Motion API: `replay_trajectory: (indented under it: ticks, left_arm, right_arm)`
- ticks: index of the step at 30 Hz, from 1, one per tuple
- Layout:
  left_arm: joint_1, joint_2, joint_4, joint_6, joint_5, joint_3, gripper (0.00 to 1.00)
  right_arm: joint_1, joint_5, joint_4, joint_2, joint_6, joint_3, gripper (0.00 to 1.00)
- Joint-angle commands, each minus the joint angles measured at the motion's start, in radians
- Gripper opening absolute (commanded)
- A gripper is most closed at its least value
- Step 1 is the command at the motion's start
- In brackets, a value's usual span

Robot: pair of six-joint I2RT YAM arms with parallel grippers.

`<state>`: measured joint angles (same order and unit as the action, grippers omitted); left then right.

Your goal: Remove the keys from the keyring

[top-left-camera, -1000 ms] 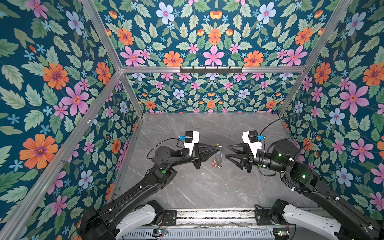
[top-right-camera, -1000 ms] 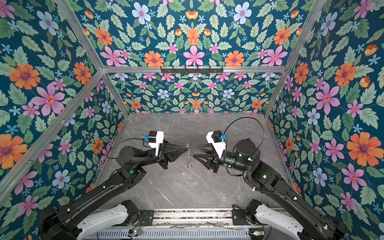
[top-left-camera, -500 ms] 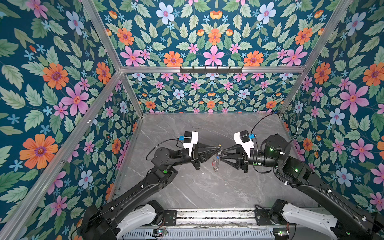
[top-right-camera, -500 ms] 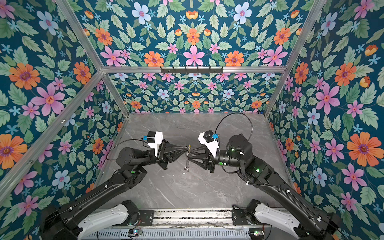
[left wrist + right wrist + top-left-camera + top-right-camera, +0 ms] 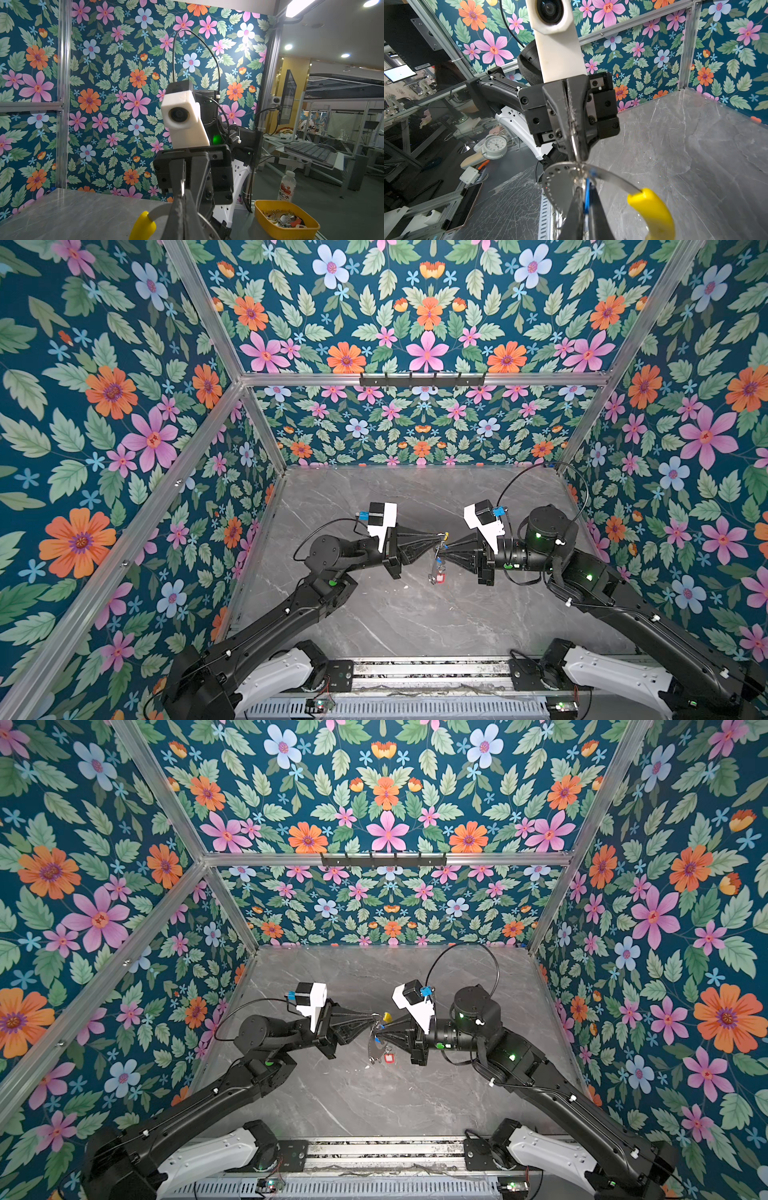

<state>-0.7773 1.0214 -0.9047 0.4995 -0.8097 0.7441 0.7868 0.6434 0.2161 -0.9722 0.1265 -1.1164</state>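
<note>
Top views put both arms over the middle of the table (image 5: 415,614), their tips meeting. The left gripper (image 5: 436,536) stays clamped on the keyring (image 5: 376,1048), which hangs on edge above the table's middle with its yellow arc (image 5: 387,1016) uppermost. The right gripper (image 5: 444,549), a second ago spread and well apart from the ring, has moved in and closed on the blue tag (image 5: 587,193) at the ring's rim. The red tag (image 5: 440,578) dangles free below.
</note>
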Motion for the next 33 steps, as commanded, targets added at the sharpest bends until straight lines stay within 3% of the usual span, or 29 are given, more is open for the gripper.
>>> replay_trajectory:
  ticks: [1, 7, 20, 33]
  left_arm:
    - [0.001, -0.011, -0.027, -0.004, 0.0, 0.0, 0.0]
    - [0.002, -0.032, 0.032, -0.037, -0.012, 0.006, 0.0]
    - [0.001, -0.031, 0.152, -0.066, -0.106, 0.046, 0.0]
    - [0.001, 0.001, 0.233, -0.029, -0.316, 0.112, 0.0]
  right_arm:
    - [-0.009, 0.01, 0.063, 0.004, -0.023, -0.027, 0.0]
    - [-0.086, 0.1, 0.202, -0.008, -0.042, -0.12, 0.0]
    - [-0.097, 0.1, 0.531, -0.123, -0.229, -0.378, 0.0]
    - [-0.106, 0.087, 0.744, -0.21, -0.396, -0.53, 0.0]
